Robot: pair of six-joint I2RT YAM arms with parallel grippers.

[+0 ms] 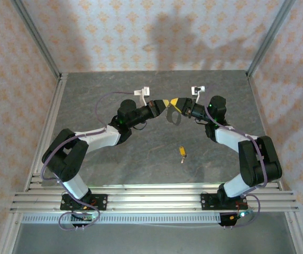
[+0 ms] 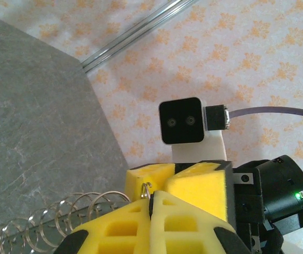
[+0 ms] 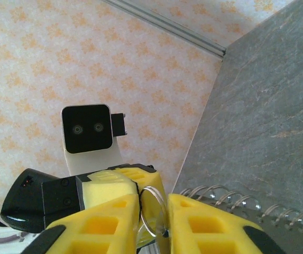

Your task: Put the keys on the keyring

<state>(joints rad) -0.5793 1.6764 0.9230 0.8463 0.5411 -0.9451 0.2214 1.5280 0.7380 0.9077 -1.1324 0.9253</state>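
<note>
Left pincer [image 1: 165, 105] is clamping the keyring [image 1: 173, 117]; right pincer [image 1: 174, 103] is sitting nearly shut around it, grip unclear. Key [image 1: 182, 152] is lying nearward of the keyring, toward the right arm [image 1: 230, 138], blade pointing nearward.

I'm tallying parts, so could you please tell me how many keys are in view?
1: the key lies alone on the table, near its middle. More may be hidden near the keyring.
</note>
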